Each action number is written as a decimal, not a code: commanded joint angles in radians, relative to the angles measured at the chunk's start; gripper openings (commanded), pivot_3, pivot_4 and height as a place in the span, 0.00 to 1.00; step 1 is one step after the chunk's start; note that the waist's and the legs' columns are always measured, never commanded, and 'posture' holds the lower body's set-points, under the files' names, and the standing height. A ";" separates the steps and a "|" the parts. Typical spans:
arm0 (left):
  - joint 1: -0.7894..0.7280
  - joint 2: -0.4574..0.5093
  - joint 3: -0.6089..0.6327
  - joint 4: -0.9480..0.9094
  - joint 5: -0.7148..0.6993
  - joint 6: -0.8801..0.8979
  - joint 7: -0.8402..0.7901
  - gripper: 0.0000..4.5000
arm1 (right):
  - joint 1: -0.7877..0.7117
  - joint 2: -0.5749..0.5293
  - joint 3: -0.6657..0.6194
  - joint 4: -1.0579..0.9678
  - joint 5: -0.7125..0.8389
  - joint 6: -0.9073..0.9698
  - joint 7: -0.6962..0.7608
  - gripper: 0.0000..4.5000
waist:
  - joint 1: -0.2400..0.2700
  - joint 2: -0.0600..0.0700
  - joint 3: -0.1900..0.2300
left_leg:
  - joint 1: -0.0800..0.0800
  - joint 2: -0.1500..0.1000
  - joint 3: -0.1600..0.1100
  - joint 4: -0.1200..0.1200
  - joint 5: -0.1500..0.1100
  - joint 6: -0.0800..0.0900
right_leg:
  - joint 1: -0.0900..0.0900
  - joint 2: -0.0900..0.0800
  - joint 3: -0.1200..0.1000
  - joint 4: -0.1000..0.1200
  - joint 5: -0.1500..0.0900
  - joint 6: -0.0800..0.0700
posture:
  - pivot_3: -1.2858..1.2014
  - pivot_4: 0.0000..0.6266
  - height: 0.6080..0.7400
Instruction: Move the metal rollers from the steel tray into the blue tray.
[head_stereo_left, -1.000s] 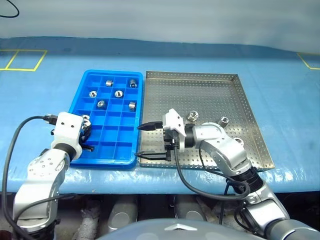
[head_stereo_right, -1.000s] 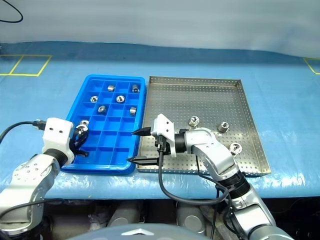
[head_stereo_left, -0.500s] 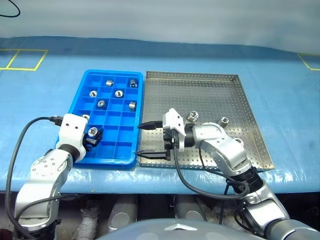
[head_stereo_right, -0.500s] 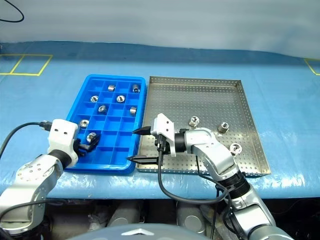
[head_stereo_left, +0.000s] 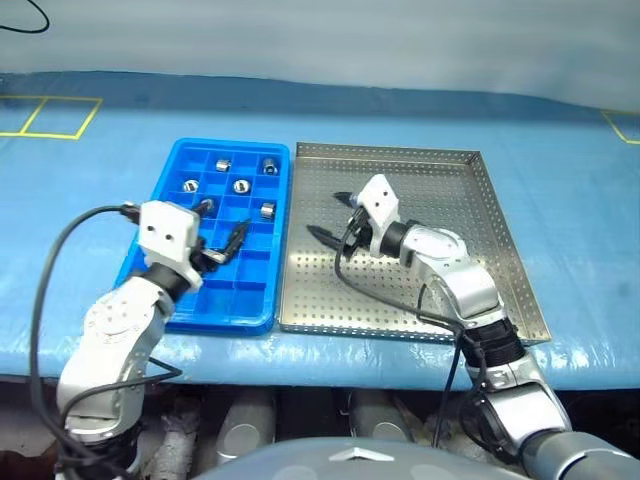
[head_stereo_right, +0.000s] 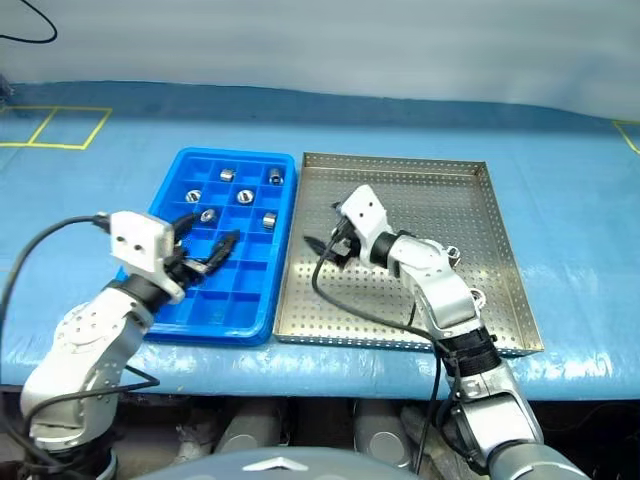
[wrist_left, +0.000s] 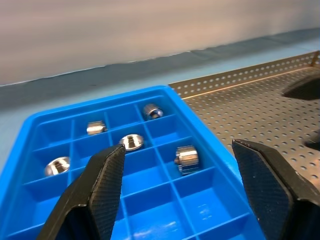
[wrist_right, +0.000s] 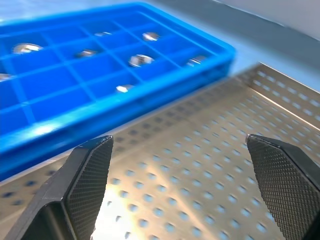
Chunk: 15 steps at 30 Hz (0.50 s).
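Six rollers are in view in the far compartments of the blue tray, one to a cell, so a good part of the job looks done. The left tool hovers over that tray, released and empty. The right tool is spread wide above the steel tray, holding nothing. What remains there can't be counted, because the right arm covers that stretch. Both trays sit side by side on the blue surface. From the left wrist, one roller lies on its side with its axis level, while another stands on end, hollow upward.
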 joint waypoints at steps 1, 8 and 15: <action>-0.060 0.016 -0.080 0.043 0.007 -0.063 -0.052 0.82 | -0.003 -0.008 -0.049 -0.035 -0.008 0.039 -0.046 1.00 | -0.005 0.000 0.000 | 0.000 0.000 0.000 0.000 0.000 0.000 | 0.000 0.000 0.000 0.000 0.000 0.000 | 0.51 0.24 1.00; -0.165 0.021 -0.177 0.141 -0.015 -0.126 -0.157 0.82 | 0.045 -0.033 -0.090 -0.046 -0.005 0.089 -0.078 1.00 | -0.025 0.001 0.000 | 0.000 0.000 0.000 -0.001 0.000 0.001 | -0.001 0.000 0.000 -0.001 0.000 0.000 | 0.49 0.24 1.00; -0.179 0.062 -0.218 0.162 -0.004 -0.150 -0.226 0.82 | 0.059 -0.013 -0.117 0.004 0.005 0.107 -0.106 1.00 | -0.053 0.002 -0.001 | 0.000 0.001 0.001 -0.001 -0.001 0.001 | -0.001 0.005 0.002 0.000 0.000 0.000 | 0.48 0.24 1.00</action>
